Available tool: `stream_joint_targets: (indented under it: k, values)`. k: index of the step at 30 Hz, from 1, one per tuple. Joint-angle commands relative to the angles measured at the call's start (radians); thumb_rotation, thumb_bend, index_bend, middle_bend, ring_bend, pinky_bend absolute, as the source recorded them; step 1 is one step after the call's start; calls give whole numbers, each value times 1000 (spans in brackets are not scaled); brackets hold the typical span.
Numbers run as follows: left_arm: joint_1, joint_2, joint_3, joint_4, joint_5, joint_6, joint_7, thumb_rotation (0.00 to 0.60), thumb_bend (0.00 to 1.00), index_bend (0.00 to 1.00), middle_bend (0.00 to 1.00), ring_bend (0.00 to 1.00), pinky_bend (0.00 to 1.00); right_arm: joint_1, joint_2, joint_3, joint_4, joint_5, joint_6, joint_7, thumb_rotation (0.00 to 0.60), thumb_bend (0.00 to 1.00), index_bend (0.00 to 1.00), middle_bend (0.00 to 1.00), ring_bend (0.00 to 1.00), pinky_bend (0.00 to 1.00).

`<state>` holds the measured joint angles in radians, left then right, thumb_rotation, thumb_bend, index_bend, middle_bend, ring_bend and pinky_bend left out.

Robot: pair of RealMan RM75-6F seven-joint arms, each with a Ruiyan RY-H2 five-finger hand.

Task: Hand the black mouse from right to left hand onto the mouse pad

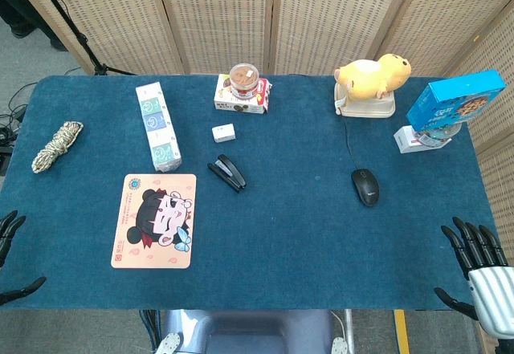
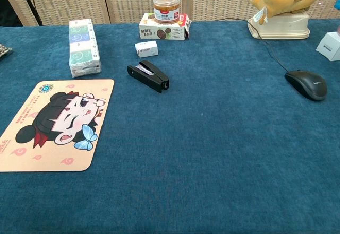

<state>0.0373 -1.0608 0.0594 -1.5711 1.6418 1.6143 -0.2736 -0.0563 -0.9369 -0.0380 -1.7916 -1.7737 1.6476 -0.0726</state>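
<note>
Your right hand (image 1: 482, 270), released with fingers spread, has the black mouse (image 1: 365, 186) at its 10 o'clock on the desk (image 1: 305, 242), long axis running 12-to-6, far nearer than your left hand (image 1: 10, 258).

Head view: high, steep downward, whole table (image 1: 305, 242). Chest view: lower, nearer, forward-facing; shares mouse pad (image 1: 154, 221) (image 2: 53, 123), stapler (image 1: 228, 172) (image 2: 149, 75).

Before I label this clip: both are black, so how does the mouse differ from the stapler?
The black mouse is rounded, smooth and corded, lying on the table's right side; the stapler is long, angular, cordless, lying diagonally near the centre. The mouse sits far from the mouse pad, the stapler close beside it. Both rest untouched on the blue cloth.
</note>
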Motion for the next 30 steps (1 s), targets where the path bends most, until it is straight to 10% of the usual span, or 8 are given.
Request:
stream_joint_targets:
  k: [1, 16, 30]
  values:
    - [-1, -2, 0, -1, -2, -4, 4, 600, 51, 0, 0, 0, 0, 2, 0, 1, 1, 3, -3, 1, 600, 0, 0, 0, 0, 0]
    - [-6, -7, -5, -14, -11, -15, 23, 600, 51, 0, 0, 0, 0, 89, -72, 47, 40, 64, -126, 5, 600, 0, 0, 0, 0, 0]
    - [-65, 7, -41, -104, -70, -109, 118, 600, 51, 0, 0, 0, 0, 351, -303, 238, 51, 444, -463, -191, 600, 0, 0, 0, 0, 0]
